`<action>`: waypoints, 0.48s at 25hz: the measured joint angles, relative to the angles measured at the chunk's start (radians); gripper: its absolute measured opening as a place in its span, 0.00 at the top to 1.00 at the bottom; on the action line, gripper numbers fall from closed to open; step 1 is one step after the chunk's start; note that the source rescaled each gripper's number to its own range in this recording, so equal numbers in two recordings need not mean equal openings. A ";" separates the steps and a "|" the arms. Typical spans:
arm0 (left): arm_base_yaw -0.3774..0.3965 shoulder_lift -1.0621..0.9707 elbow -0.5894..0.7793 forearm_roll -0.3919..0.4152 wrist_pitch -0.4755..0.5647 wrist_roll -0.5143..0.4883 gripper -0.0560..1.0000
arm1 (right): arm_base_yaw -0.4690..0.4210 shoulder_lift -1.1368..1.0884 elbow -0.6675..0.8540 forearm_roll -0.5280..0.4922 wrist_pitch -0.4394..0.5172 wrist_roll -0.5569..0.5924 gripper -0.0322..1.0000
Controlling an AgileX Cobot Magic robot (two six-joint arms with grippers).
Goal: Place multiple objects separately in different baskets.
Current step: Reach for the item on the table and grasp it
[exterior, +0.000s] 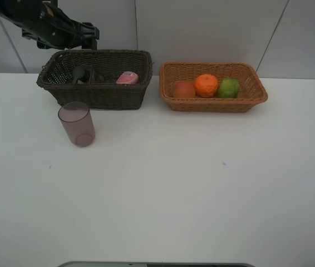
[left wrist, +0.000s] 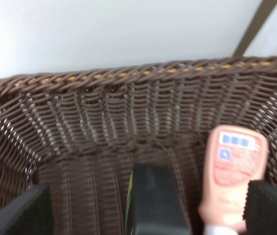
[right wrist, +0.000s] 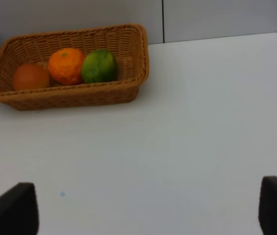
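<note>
Your left fingers (left wrist: 148,215) hang spread and empty over the dark brown basket (exterior: 99,94); right fingers (right wrist: 148,210) likewise spread. The mauve cup (exterior: 77,123) stands upright on the worktop (exterior: 202,183) just before that basket: likely light, slick, thin-walled, so pinch its rim gently.

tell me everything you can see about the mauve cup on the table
The mauve cup is a translucent, plastic-looking tumbler, open at the top and slightly tapered toward its base. It looks empty. It stands upright on the white table, in front of the dark brown basket and near that basket's left end, apart from it. Nothing but the table touches it; no gripper is near it.
</note>
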 joint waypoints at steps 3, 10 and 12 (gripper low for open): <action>-0.010 -0.041 -0.001 0.000 0.075 0.000 0.00 | 0.000 0.000 0.000 0.000 0.000 0.000 0.00; -0.092 -0.146 -0.002 -0.002 0.401 0.022 0.00 | 0.000 0.000 0.000 0.000 0.000 0.000 0.00; -0.123 -0.165 -0.002 -0.014 0.474 0.068 0.00 | 0.000 0.000 0.000 0.000 0.000 0.000 0.00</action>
